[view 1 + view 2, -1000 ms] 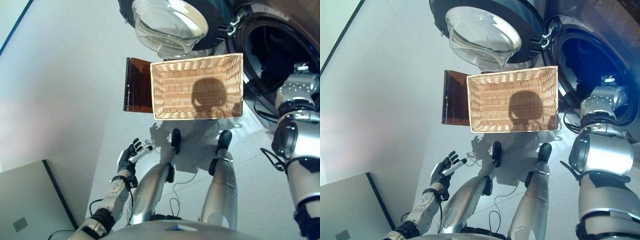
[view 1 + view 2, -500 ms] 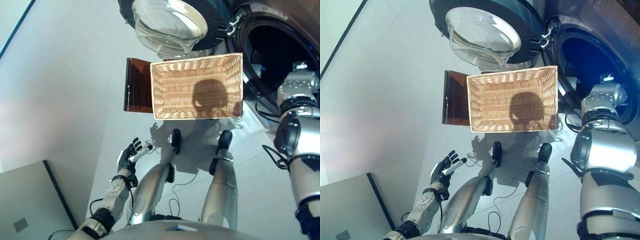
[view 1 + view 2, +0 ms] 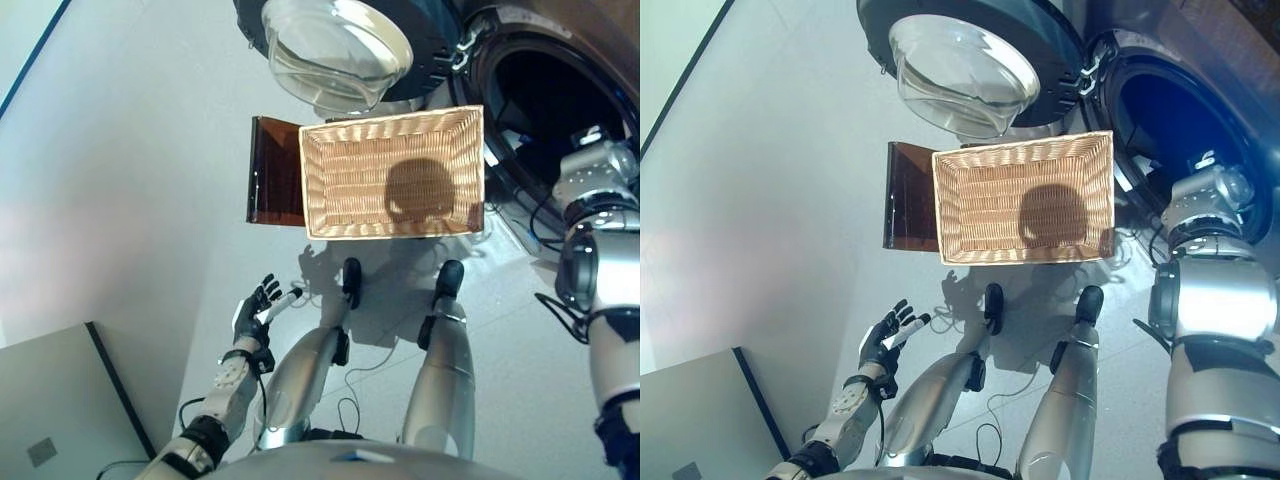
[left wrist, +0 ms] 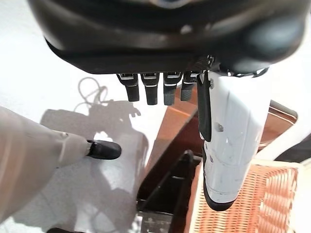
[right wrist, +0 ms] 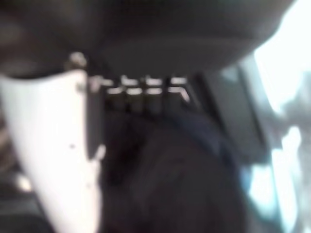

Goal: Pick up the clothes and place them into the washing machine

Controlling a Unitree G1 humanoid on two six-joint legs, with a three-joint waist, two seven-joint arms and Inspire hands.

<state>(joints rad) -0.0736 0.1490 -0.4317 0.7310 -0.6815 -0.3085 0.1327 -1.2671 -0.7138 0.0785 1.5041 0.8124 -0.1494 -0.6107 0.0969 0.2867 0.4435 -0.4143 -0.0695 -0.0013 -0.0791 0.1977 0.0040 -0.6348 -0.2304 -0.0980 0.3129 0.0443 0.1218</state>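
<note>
Reaching into the washing machine (image 3: 560,90), the right hand (image 5: 146,97) is seen only blurred; its fingers are spread open. The left hand (image 3: 255,308) is held open.

Honestly there's nothing readable anywhere in these shots. No lettering, numbers or signs show on the dark round washing machine door with its clear glass bowl (image 3: 335,50) up at 12 o'clock, none on the rectangular woven wicker basket (image 3: 392,172) in the middle, and none on the brown translucent plastic panel (image 3: 275,170) at its 9 o'clock side. The grey flat panel (image 3: 60,410) down at 7 o'clock has a small square mark on it, but it's too tiny to tell whether it carries any print at all.
</note>
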